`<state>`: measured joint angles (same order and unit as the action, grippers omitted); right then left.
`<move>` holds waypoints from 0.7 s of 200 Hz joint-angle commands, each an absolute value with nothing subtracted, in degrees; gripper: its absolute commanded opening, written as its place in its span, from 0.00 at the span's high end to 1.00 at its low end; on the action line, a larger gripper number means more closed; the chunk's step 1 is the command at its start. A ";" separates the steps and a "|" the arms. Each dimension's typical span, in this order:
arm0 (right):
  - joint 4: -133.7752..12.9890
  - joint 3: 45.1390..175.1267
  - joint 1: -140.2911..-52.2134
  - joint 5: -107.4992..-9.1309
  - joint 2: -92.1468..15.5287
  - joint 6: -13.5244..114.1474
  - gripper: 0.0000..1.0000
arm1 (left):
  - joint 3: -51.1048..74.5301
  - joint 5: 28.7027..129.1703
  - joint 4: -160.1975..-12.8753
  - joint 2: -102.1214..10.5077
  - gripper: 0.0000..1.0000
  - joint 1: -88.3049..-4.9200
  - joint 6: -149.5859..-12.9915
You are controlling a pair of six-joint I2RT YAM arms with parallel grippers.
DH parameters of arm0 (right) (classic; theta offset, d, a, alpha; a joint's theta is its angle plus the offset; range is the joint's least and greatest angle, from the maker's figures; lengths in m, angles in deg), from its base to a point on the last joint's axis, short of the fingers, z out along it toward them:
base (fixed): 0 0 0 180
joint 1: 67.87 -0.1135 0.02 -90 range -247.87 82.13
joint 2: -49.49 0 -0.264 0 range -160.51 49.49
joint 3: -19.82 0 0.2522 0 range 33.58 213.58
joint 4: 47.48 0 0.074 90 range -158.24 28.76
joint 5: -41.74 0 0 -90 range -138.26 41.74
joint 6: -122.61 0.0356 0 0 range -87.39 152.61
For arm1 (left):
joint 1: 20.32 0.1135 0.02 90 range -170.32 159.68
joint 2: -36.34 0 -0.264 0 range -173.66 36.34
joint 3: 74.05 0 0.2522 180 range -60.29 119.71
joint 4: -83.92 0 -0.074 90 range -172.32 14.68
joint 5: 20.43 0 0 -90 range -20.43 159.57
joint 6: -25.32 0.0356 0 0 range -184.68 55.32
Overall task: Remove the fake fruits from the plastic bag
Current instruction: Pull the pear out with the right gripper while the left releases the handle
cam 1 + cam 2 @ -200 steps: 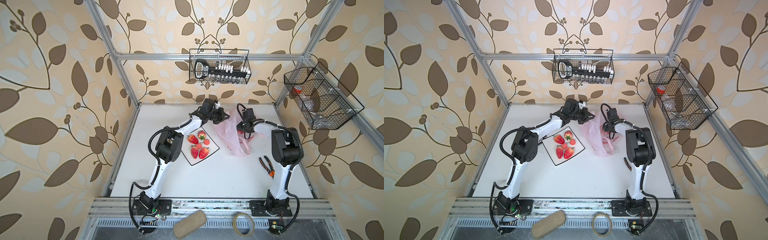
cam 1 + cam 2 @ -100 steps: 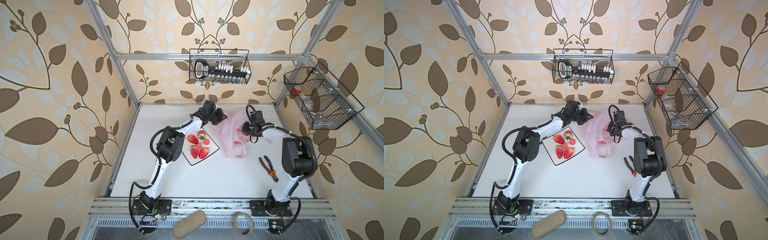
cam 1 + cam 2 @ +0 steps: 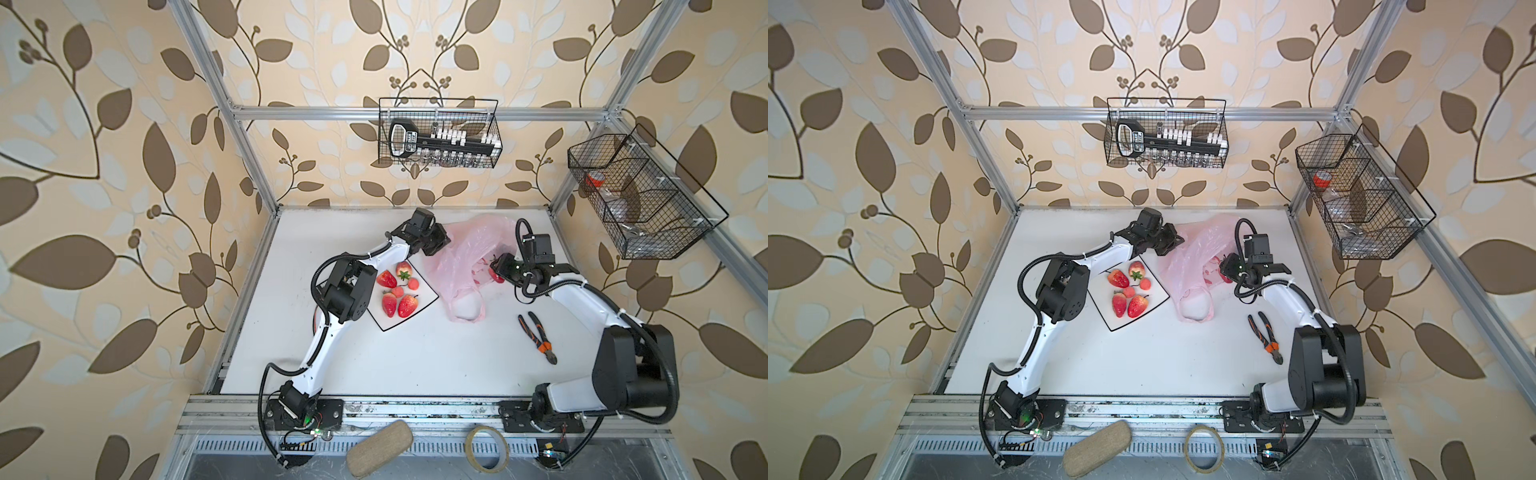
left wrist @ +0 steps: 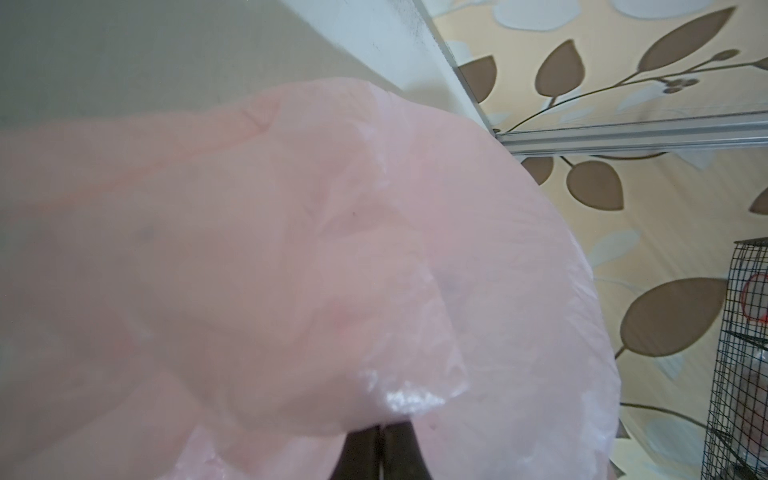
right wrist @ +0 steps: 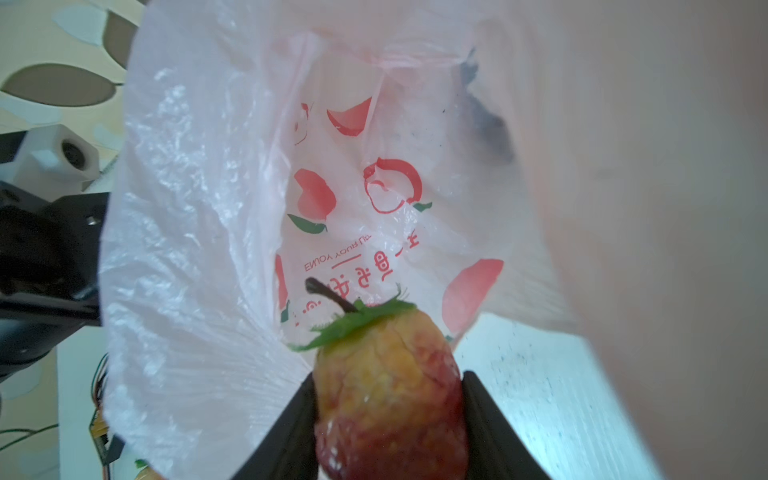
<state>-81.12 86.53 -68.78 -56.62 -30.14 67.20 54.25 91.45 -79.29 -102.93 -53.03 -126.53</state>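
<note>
While the left gripper is pinched on the thin crinkly pink plastic bag by the far edge of the white table, the right gripper is clamped round a glossy red green-capped fake strawberry at the bag's mouth; four strawberries plus two pinkish cherries sit on the white square plate.

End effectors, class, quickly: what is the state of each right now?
Left end effector: closed on the thin translucent pink plastic bag.
Right end effector: closed on a glossy red fake strawberry with green cap.
</note>
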 commanded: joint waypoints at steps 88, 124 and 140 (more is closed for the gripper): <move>-94.76 85.06 -67.82 -54.88 -9.23 74.36 0.55 | 54.41 94.44 -81.34 -96.89 0.28 -53.60 -122.00; -95.87 90.21 -67.80 -53.80 -10.13 72.23 0.55 | 55.16 96.61 -77.78 -89.83 0.01 -53.37 -115.94; -95.84 91.70 -67.80 -53.22 -11.01 70.82 0.55 | 55.55 96.65 -75.37 -86.29 0.01 -53.28 -112.09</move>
